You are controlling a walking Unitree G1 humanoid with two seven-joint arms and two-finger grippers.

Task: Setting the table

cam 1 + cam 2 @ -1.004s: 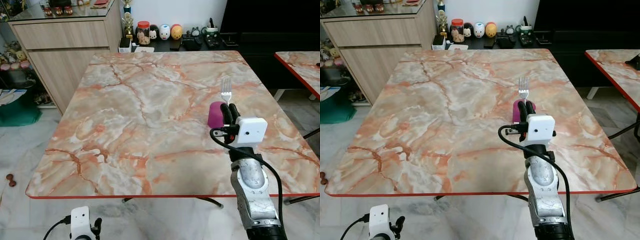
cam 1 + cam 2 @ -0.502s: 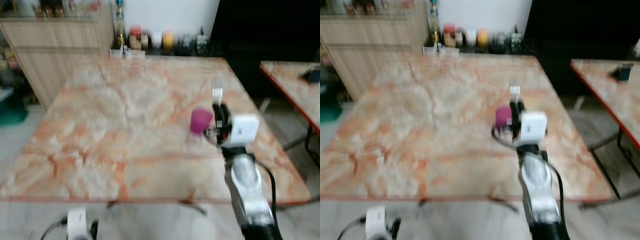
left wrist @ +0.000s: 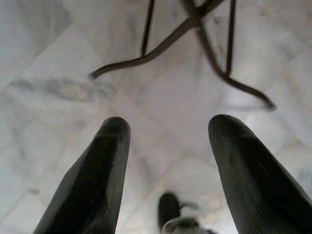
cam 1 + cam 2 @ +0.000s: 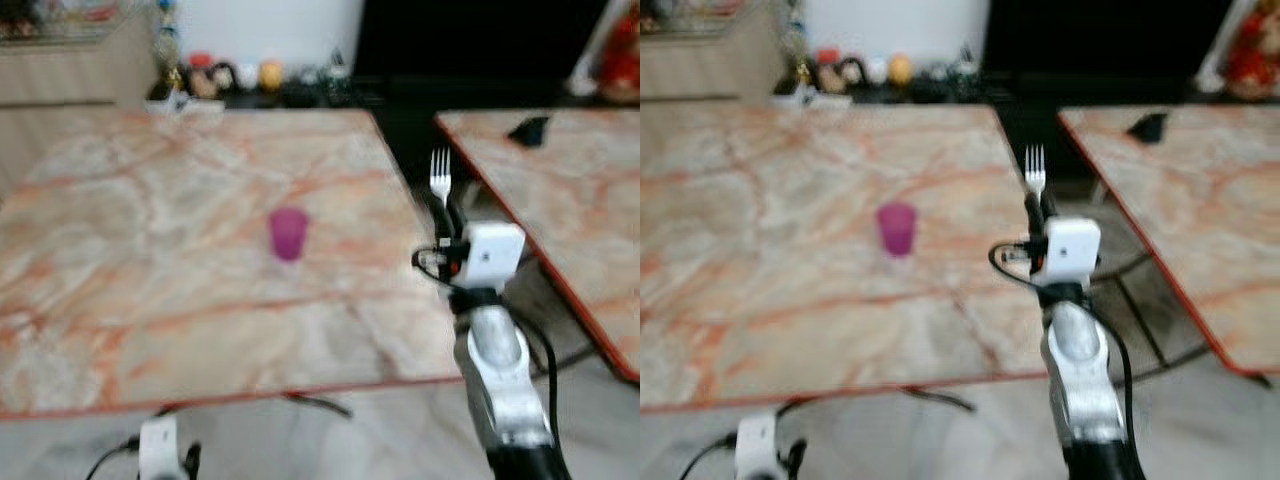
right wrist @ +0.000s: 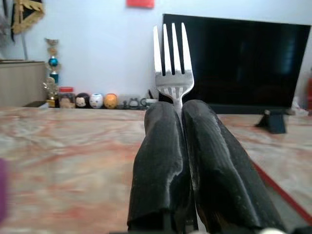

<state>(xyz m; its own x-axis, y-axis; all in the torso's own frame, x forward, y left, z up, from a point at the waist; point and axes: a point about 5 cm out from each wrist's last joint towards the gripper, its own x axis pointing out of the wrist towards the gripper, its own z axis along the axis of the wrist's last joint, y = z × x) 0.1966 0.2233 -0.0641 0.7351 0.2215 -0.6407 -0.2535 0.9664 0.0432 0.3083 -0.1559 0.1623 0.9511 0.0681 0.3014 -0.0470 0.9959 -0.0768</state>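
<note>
My right gripper is raised near the right edge of the marble-patterned table and is shut on a silver fork, tines pointing up. The fork stands clamped between the two black fingers in the right wrist view. A purple cup stands upright on the table, well to the left of that gripper. My left gripper hangs low below the table's front edge, open over the floor, holding nothing.
A second marble table with a red edge stands to the right, a narrow gap between the two. A low shelf with jars and figurines runs along the far wall beside a dark TV. Table legs cross the tiled floor.
The whole view has swung to the right, bringing the second table into sight. The cup now appears far to the left of my right gripper, which still holds the fork.
</note>
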